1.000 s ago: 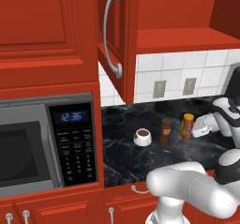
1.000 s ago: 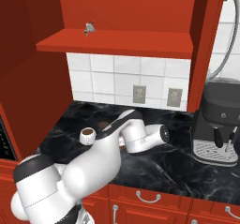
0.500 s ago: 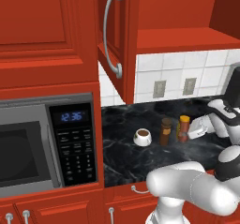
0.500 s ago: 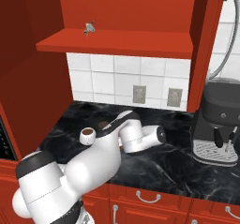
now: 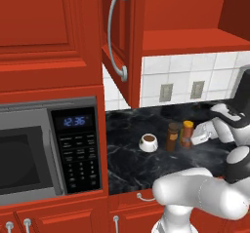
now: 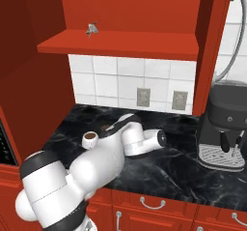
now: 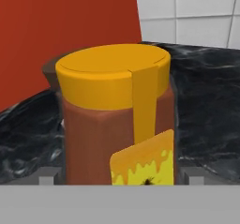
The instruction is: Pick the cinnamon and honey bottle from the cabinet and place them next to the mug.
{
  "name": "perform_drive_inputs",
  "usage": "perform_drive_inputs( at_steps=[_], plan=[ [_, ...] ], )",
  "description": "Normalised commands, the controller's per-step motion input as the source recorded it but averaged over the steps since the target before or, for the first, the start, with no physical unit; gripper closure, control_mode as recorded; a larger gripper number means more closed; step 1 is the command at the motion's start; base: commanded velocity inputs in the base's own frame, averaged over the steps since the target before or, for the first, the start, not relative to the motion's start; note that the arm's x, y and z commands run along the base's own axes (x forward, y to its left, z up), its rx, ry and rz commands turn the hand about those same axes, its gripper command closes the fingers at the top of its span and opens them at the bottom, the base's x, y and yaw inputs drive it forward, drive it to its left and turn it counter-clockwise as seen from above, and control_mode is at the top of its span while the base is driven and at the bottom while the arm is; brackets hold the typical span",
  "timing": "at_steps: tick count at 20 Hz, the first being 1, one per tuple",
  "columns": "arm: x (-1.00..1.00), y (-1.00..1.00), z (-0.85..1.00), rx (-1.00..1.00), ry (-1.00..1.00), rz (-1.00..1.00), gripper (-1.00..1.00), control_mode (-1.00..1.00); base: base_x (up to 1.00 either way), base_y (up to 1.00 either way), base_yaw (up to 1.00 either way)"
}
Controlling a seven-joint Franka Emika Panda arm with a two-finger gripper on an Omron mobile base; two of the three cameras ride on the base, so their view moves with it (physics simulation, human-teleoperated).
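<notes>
The left base view looks forward and down from behind the arm, with the counter (image 5: 132,166) right of the microwave (image 5: 46,151). The right base view faces the same counter (image 6: 178,172) from the other side, sharing the mug (image 5: 148,142) (image 6: 89,139) and tiled wall. The hand view sits very close to the honey bottle (image 7: 117,120), slightly above it.
</notes>
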Motion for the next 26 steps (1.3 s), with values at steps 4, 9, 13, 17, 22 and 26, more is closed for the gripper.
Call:
perform_drive_inputs(
  at_steps=[4, 9, 13, 17, 22, 26],
  plan=[
    [0.04, 0.02, -0.23, 0.0, 0.0, -0.01, 1.0, -1.0, 0.0, 0.0, 0.0],
    [0.0, 0.0, -0.29, 0.0, 0.0, -0.01, 1.0, -1.0, 0.0, 0.0, 0.0],
    [0.0, 0.0, -0.23, 0.0, 0.0, 0.0, 1.0, -1.0, 0.0, 0.0, 0.0],
    [0.0, 0.0, -0.13, 0.0, 0.0, 0.0, 1.0, -1.0, 0.0, 0.0, 0.0],
    [0.0, 0.0, -0.16, 0.0, 0.0, 0.0, 1.0, -1.0, 0.0, 0.0, 0.0],
    [0.0, 0.0, 0.0, 0.0, 0.0, 0.0, 1.0, -1.0, 0.0, 0.0, 0.0]
  ],
)
